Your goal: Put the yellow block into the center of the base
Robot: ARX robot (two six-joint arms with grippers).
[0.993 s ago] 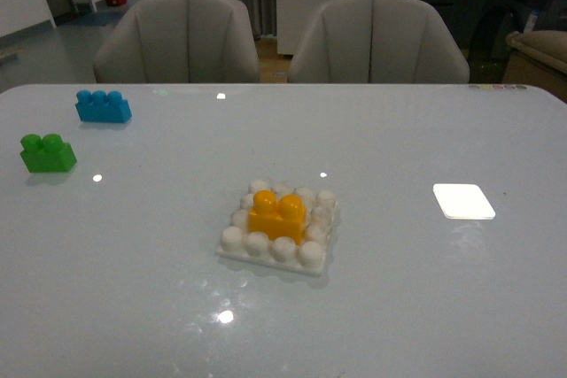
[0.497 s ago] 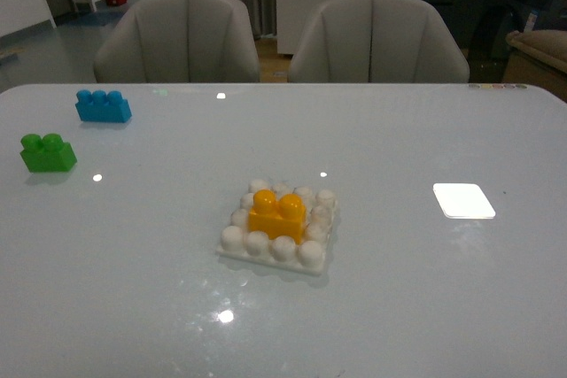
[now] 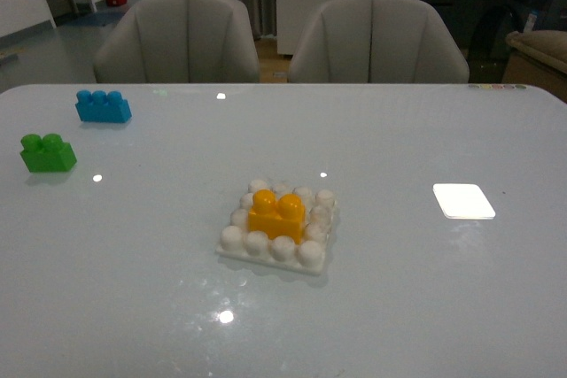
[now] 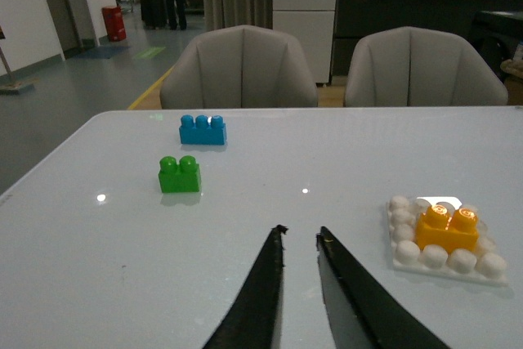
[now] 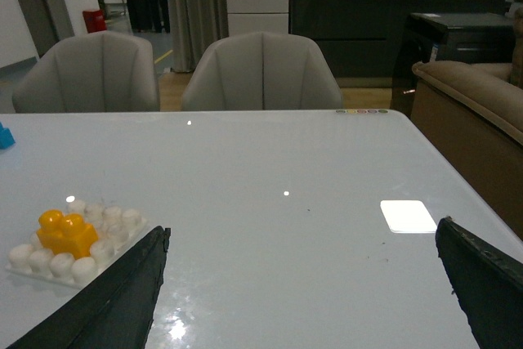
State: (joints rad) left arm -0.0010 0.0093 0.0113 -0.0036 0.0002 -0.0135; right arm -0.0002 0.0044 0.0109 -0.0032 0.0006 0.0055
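Note:
The yellow block sits seated on the middle studs of the white studded base at the table's centre. It also shows in the left wrist view on the base, and in the right wrist view on the base. Neither arm shows in the front view. My left gripper is partly open and empty, held above the table to the left of the base. My right gripper is wide open and empty, to the right of the base.
A green two-stud brick and a blue three-stud brick lie at the far left. A white square of reflected light shows on the table at the right. Two grey chairs stand behind the table's far edge.

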